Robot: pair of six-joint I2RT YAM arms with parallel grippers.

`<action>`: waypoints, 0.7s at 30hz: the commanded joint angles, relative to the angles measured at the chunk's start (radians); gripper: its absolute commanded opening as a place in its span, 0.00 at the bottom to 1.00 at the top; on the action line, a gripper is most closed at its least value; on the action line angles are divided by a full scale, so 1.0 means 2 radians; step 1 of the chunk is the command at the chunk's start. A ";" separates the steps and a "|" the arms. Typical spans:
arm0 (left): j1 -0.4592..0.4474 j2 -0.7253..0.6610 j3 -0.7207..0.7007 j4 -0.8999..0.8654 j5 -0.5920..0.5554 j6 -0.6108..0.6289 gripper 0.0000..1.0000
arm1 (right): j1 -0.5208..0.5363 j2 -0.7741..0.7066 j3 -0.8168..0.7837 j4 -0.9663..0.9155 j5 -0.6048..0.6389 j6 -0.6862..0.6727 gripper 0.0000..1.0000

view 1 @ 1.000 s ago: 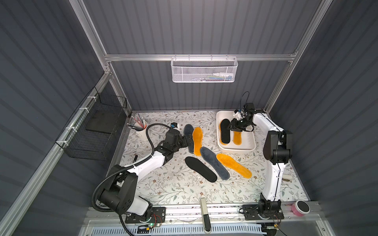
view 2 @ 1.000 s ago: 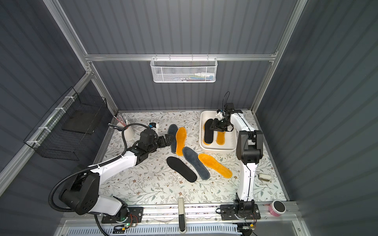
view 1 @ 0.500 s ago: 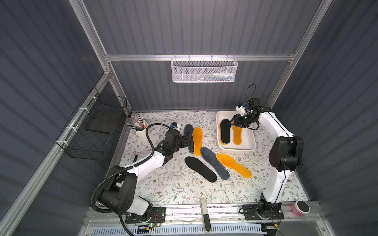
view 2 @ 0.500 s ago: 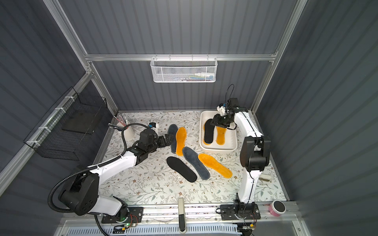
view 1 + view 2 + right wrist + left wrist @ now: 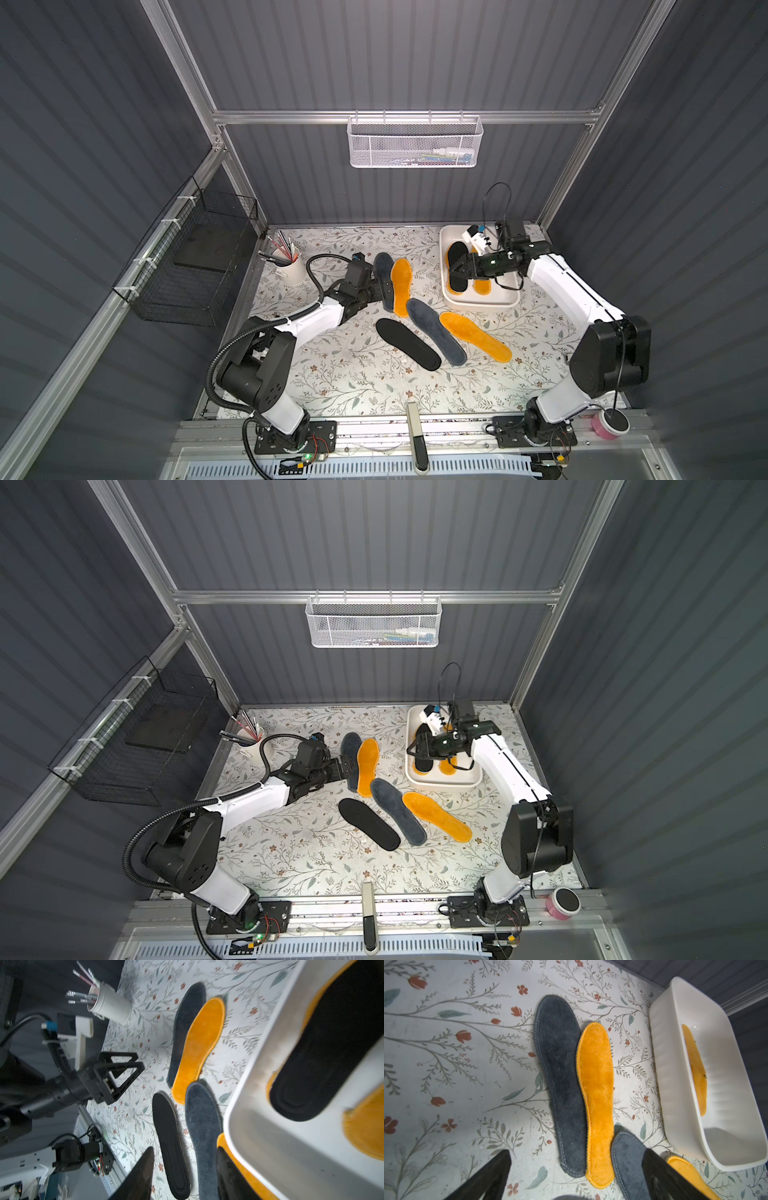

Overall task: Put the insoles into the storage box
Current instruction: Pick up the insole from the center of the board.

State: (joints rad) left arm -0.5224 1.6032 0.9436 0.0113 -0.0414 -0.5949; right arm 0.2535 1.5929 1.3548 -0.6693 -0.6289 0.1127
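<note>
The left gripper [image 5: 379, 289] is held wide open, empty, by a grey insole [image 5: 382, 264] mid-tabletop. The right gripper [image 5: 457, 272] is held parted, empty, over the storage box [image 5: 482, 303], which is set in the far right corner.

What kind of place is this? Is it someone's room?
Probably a robot test booth, not a home. A left arm and a right arm are mounted on a rail, grey walls on a metal frame close it in, and insoles lie on a flowery table.
</note>
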 commanded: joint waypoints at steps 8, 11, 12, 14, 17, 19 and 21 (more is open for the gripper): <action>0.025 -0.036 -0.038 -0.026 0.015 -0.031 1.00 | 0.148 0.008 -0.086 0.049 0.103 0.030 0.49; 0.033 -0.048 -0.042 -0.034 0.016 -0.026 1.00 | 0.173 0.034 -0.088 0.050 0.116 0.040 0.50; 0.034 -0.051 -0.043 -0.035 0.014 -0.025 1.00 | 0.182 0.042 -0.088 0.049 0.121 0.041 0.50; 0.036 -0.057 -0.049 -0.035 0.011 -0.027 1.00 | 0.199 0.062 -0.084 0.047 0.133 0.043 0.50; 0.039 -0.058 -0.053 -0.035 0.014 -0.029 1.00 | 0.217 0.088 -0.076 0.046 0.141 0.048 0.50; 0.040 -0.057 -0.054 -0.035 0.016 -0.031 1.00 | 0.226 0.102 -0.069 0.040 0.166 0.047 0.50; 0.040 -0.057 -0.054 -0.036 0.016 -0.032 1.00 | 0.232 0.113 -0.061 0.030 0.178 0.044 0.50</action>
State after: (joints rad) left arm -0.4480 1.4998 0.8551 -0.0399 -0.0250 -0.6449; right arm 0.7055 1.8023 1.1957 -0.5793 -0.3401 0.1974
